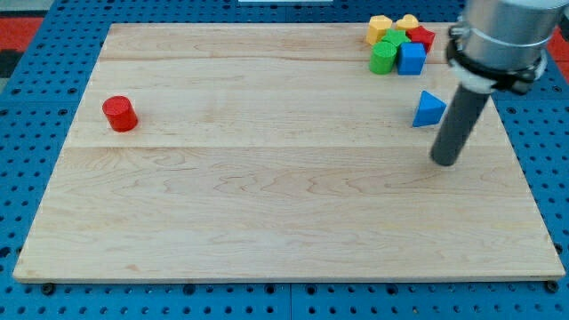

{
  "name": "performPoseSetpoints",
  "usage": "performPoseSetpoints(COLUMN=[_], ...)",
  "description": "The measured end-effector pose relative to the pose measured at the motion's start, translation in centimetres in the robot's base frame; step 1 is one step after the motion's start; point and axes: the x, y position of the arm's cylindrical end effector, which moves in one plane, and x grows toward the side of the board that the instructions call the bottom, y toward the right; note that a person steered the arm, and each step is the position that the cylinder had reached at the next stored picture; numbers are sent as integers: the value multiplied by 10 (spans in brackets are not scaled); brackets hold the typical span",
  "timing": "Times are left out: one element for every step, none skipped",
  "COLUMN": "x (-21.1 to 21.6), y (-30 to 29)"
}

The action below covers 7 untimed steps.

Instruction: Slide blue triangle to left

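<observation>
The blue triangle (428, 109) lies flat on the table (267, 204) toward the view's right, a smooth, matte wedge with one corner pointing to the view's top. My tip (445, 162) sits just beside it, to its lower right, with a narrow strip of bare wood between the two; the rod is a plain dark cylinder hanging from a grey metal collar. There is no gripper on this arm, so nothing opens or closes here, and the tip touches no block.

Near the view's top right corner a cluster of blocks sits packed together: a blue cube (411, 58), a green block (384, 55) of rounded shape just to its left, a yellow block (380, 28) behind that, a second yellow block (408, 23) and a red block (420, 36) whose shapes I cannot make out. Well apart, at the view's left, stands a red cylinder (119, 114).

The table is pale wood in long planks with fine grain, resting on a blue perforated base (27, 133). No writing or labels can be read anywhere.
</observation>
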Motion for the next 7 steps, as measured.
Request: performPoseSetpoints(x=[-47, -69, -77, -79, -70, -42, -20], y=[42, 46, 29, -18, -54, -59, -54])
